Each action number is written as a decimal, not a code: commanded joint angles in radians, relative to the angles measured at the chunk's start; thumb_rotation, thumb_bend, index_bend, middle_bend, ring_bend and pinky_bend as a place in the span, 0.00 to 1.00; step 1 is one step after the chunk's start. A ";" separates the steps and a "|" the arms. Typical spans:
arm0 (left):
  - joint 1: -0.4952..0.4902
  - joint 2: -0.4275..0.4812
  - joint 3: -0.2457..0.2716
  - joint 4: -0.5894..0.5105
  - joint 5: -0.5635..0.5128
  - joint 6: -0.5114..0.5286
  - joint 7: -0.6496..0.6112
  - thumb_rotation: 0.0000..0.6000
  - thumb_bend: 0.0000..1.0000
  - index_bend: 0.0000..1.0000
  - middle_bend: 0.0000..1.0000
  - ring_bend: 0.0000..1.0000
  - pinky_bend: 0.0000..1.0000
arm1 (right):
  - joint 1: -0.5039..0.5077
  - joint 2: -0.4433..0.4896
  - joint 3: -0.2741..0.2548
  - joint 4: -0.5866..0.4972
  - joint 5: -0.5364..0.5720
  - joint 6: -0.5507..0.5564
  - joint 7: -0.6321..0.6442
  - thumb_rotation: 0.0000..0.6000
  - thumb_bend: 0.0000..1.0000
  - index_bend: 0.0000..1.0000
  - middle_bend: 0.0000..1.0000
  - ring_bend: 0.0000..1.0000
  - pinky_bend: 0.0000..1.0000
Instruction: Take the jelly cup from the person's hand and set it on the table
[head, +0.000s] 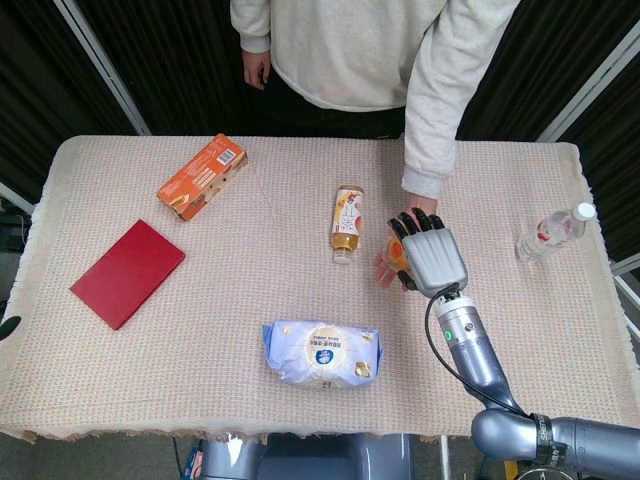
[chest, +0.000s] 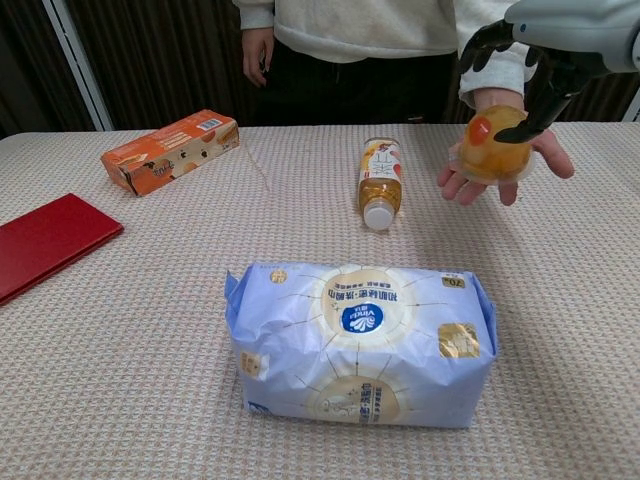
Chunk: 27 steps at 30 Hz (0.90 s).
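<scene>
Above table (chest: 120, 300), right hand (chest: 560, 45) (fingers apart) hovers over dome-up jelly cup (chest: 493, 147).

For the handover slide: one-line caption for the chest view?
Right hand poised, fingers spread, over the jelly cup on the person's palm.

Right hand (head: 432, 258) hovers directly over the person's hand (chest: 500, 165), fingers spread above the jelly cup (chest: 495, 143). Obstacles: tea bottle (head: 346, 223) lying just beside at 9 o'clock; blue packet (head: 322, 353) at 7 o'clock. Water bottle (head: 553, 232) well apart at 3 o'clock. Bare table (head: 540, 330) at 5 o'clock.
</scene>
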<state>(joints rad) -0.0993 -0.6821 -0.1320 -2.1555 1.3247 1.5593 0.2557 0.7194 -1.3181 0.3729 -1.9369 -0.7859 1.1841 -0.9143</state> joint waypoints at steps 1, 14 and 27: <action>0.000 0.000 0.000 0.000 0.000 0.001 -0.001 1.00 0.11 0.00 0.00 0.00 0.00 | 0.019 -0.015 0.007 0.016 0.030 0.004 0.005 1.00 0.19 0.23 0.17 0.11 0.22; -0.001 0.001 -0.001 0.002 -0.002 -0.002 -0.006 1.00 0.11 0.00 0.00 0.00 0.00 | 0.081 -0.047 -0.035 0.075 0.205 0.010 -0.009 1.00 0.23 0.26 0.18 0.11 0.24; -0.003 -0.001 -0.002 0.004 -0.004 -0.003 -0.008 1.00 0.11 0.00 0.00 0.00 0.00 | 0.082 -0.098 -0.078 0.144 0.054 0.026 0.131 1.00 0.36 0.73 0.67 0.60 0.70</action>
<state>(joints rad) -0.1019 -0.6834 -0.1336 -2.1517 1.3213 1.5561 0.2477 0.8045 -1.4089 0.3031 -1.8021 -0.7178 1.2064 -0.7972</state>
